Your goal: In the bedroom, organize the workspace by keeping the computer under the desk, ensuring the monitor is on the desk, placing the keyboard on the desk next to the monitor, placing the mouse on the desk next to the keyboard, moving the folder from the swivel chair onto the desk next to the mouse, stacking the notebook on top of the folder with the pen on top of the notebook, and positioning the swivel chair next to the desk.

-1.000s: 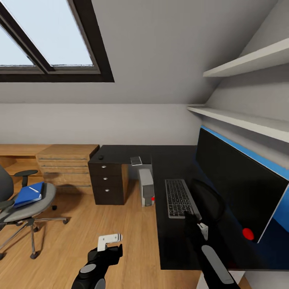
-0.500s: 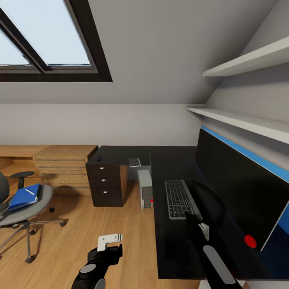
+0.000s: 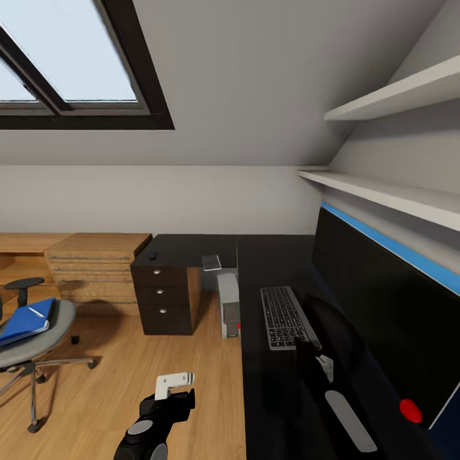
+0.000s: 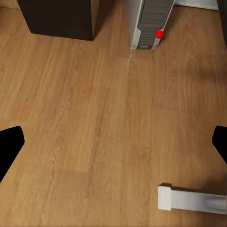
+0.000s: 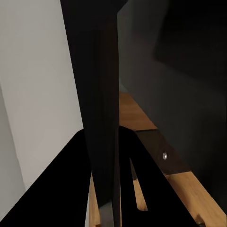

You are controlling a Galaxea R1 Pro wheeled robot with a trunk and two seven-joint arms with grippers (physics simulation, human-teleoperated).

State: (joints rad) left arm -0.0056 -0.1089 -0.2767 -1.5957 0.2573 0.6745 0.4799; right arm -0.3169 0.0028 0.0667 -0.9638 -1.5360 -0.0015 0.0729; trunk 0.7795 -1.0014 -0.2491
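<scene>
Now I'm beside the table (image 3: 281, 396), its glossy black top running up the right half of the head view. My right gripper (image 3: 317, 360) hovers low right of centre, holding the near end of the keyboard (image 3: 285, 315); it's dark against the table. My left gripper (image 3: 174, 384) hangs over the wood floor at bottom centre, spread wide and holding nothing.

The keyboard is held in front of the monitor (image 3: 383, 313), which fills the right edge. The mouse (image 3: 153, 256) sits far off at centre left, on the table's other wing above the black drawers. The computer (image 3: 228, 303) stands on the floor under the table, centre frame.

The folder (image 3: 24, 321) rests on the swivel chair (image 3: 29, 342) at the lower left edge, with the pen (image 3: 35, 312) lying on top. My judgement: the folder is light, thin and a bit floppy, so I'd pinch an overhanging edge and keep it level, since the pen looks free to roll off. The mouse is small and smooth, so grip it across its sides.

No brand or lettering is readable anywhere.
</scene>
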